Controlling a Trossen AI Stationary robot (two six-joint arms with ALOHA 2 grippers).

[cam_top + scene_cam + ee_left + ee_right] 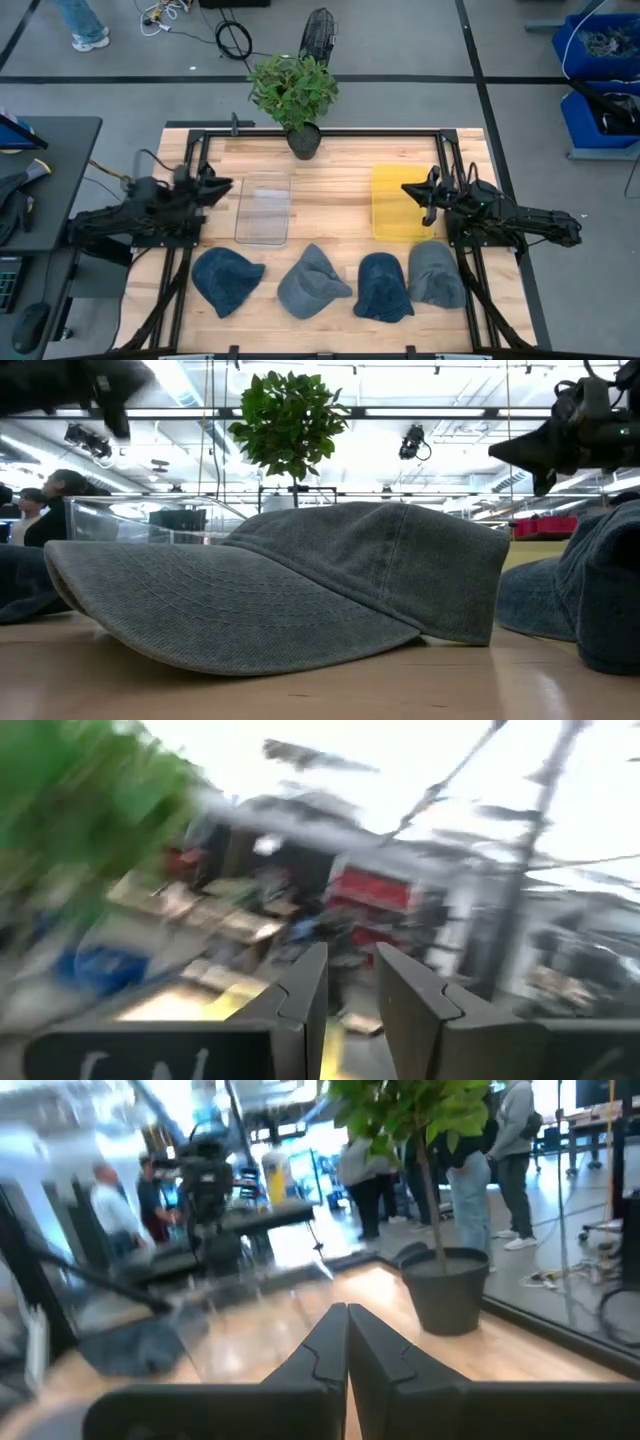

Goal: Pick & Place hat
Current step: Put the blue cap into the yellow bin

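Observation:
Several denim hats lie in a row along the table's near side: a dark blue one (225, 278), a grey-blue one (312, 283) that fills the low view (300, 585), a dark blue one (384, 287) and a grey one (436, 273). My left gripper (226, 186) is raised beside the clear bin's left side, slightly open and empty (350, 995). My right gripper (408, 189) is raised over the yellow bin, shut and empty (347, 1342).
A clear bin (264, 209) stands left of centre and a yellow bin (400, 202) right of centre. A potted plant (295, 95) stands at the table's far edge. People stand in the room beyond the table (470, 1170).

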